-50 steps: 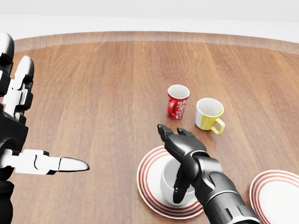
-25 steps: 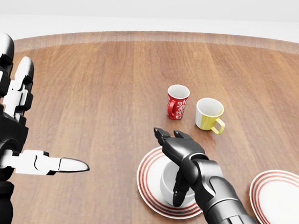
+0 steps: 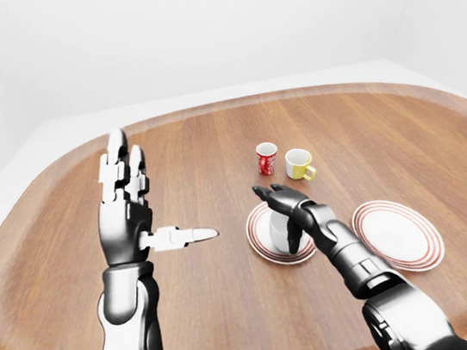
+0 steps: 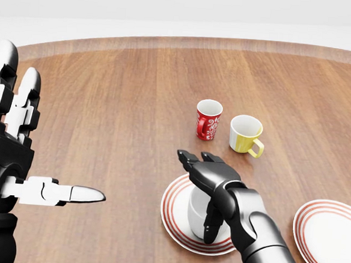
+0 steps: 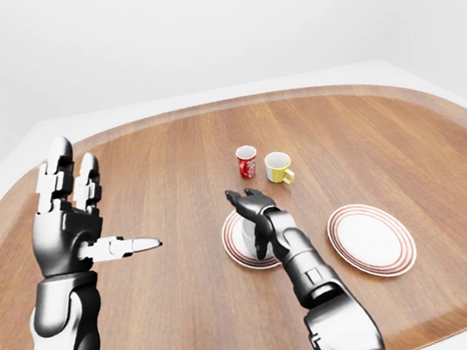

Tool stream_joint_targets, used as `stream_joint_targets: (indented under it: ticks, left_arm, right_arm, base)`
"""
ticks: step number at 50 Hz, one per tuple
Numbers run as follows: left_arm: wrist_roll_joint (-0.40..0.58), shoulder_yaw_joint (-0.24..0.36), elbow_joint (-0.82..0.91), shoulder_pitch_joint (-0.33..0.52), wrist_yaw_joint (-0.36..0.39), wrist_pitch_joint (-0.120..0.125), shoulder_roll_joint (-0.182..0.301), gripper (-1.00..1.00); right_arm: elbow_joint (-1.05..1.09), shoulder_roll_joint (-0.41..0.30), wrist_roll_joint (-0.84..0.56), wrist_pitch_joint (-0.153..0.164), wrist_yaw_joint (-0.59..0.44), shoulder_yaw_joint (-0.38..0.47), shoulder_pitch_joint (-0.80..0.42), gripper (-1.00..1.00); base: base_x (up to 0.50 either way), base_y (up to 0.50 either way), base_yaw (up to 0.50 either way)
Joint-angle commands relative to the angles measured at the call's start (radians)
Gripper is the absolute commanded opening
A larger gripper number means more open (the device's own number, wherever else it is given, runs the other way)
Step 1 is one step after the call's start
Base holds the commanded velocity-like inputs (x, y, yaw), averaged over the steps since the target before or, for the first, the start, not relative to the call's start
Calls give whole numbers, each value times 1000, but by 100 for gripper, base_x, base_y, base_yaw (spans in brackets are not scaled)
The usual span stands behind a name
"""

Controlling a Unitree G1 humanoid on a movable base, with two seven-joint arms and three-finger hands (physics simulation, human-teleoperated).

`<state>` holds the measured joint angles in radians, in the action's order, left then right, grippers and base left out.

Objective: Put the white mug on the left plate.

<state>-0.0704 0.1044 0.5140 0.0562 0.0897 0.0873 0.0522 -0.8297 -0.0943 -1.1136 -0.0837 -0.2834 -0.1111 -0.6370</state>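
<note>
The white mug [image 4: 195,214] stands upright on the left plate [image 4: 168,212], a white plate with red rings. My right hand [image 4: 198,193] hovers over the mug and is open. Its two fingers [image 4: 188,161] stretch out flat toward the upper left, past the mug's rim. Its thumb [image 4: 211,227] hangs down along the mug's right side, which hides that part of the mug. Far to the left my left hand [image 4: 43,134] is raised and open, fingers pointing up and thumb pointing right, with nothing in it.
A second red-ringed plate [image 4: 331,229] lies at the lower right. A red patterned mug [image 4: 208,119] and a yellow mug [image 4: 244,135] stand side by side just above the left plate. The round wooden table [image 3: 212,143] has a raised rim.
My right hand has shifted slightly down and to the left over the mug, its fingers staying spread. The mug stays on the plate. The left hand has not moved.
</note>
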Motion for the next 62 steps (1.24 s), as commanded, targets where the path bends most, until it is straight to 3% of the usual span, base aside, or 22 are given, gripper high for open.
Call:
stream_joint_targets:
  ticks: [1,17,19,22,23,27,30,37,44,62]
  left_arm:
    - [0,0,-1,2,-1,0,0,98]
    - [-1,-1,3,3,0,0,0,98]
    - [-1,0,2,3,0,0,1,98]
    - [-1,1,3,4,0,0,1,98]
    - [-1,0,3,3,0,0,1,98]
    - [0,1,2,3,0,0,1,98]
    - [1,0,0,1,0,0,0,98]
    - [-1,3,0,4,0,0,2,98]
    - [-1,2,1,4,-1,0,2,98]
    - [2,0,7,2,-1,0,1,98]
  right_arm:
    - [108,2,-2,10,-60,5,40,100]
    - [266,10,21,45,-147,21,74,100]
    - [319,31,77,77,-183,39,84,100]
    - [408,73,214,168,-256,59,94,100]
    - [483,122,325,171,-332,91,92,100]
    - [645,135,570,171,-389,82,72,100]
    - [650,96,612,171,-362,49,64,100]
    - [746,103,829,171,-346,75,39,100]
    - [782,76,942,171,-277,82,52,100]
    - [1036,45,1123,171,-161,116,297,100]
  base:
    - [0,0,0]
    - [0,0,0]
    - [0,0,0]
    - [0,0,0]
    - [0,0,0]
    - [0,0,0]
    - [0,0,0]
    - [0,0,0]
    - [0,0,0]
    - [0,0,0]
